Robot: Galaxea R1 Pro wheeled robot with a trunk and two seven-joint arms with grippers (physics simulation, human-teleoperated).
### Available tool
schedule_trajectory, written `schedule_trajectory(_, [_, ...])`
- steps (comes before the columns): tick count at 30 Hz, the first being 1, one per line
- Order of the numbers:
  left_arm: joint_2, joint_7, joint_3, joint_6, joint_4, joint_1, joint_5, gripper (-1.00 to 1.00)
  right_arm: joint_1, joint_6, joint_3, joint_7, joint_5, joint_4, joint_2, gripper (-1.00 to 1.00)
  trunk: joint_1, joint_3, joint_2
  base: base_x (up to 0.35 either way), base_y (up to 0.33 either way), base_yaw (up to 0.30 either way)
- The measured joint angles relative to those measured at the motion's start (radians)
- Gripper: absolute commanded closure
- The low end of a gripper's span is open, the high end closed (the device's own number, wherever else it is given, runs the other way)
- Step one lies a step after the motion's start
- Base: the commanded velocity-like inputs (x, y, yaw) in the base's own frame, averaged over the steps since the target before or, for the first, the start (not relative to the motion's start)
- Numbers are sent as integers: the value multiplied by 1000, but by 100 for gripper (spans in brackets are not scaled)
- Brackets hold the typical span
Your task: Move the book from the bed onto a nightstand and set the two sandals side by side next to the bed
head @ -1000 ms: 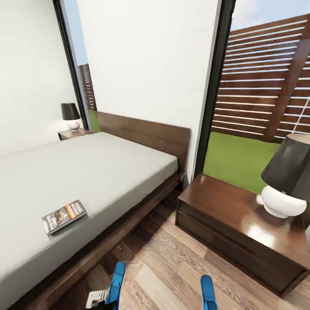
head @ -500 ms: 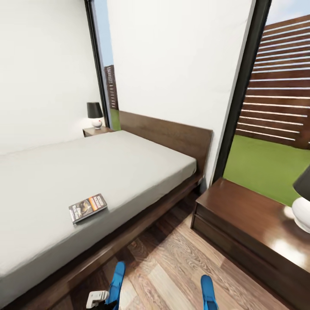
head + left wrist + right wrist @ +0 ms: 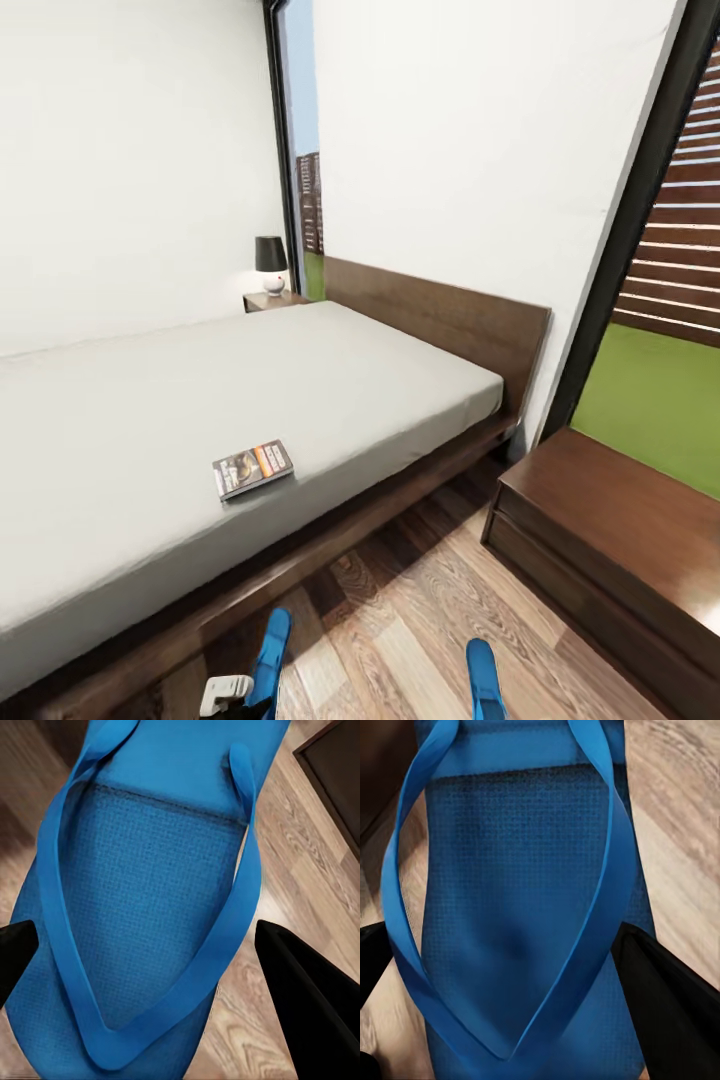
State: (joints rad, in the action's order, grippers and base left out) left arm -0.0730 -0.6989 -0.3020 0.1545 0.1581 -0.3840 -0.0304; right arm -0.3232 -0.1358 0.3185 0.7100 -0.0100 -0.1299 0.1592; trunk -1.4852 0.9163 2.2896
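The book [image 3: 253,468] lies flat on the grey mattress of the bed [image 3: 150,400], near its front edge. A blue sandal [image 3: 271,655] hangs over the floor at the lower left of the head view, and the other sandal [image 3: 483,678] at the lower right. In the left wrist view my left gripper [image 3: 150,971] is shut on one sandal [image 3: 142,870], a black finger at each side. The right gripper [image 3: 521,982] grips the other sandal [image 3: 517,870] the same way. One nightstand [image 3: 620,540] stands right of the bed; the other nightstand [image 3: 268,299] is far behind.
A black-shaded lamp [image 3: 269,262] stands on the far nightstand. Wood-plank floor [image 3: 400,620] runs between the bed frame and the near nightstand. A black window frame [image 3: 630,230] and a slatted fence [image 3: 690,200] are at the right.
The camera has turned left: bed, book and near nightstand slid right in the picture, and the near lamp left the view. Both sandals stay at the same spot in the picture.
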Motion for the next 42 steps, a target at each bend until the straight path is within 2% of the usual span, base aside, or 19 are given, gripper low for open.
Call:
schedule_trajectory(6, [0,0,0,0,0,0,0,100,0,0,0,0,0,0,0,100,0,0,0,0,0,268])
schedule_trajectory(22, [1,0,1,0,0,0,-7,100,0,0,0,0,0,0,0,100,0,0,0,0,-58,58])
schedule_trajectory(42, [1,0,1,0,0,0,-7,100,0,0,0,0,0,0,0,100,0,0,0,0,0,277])
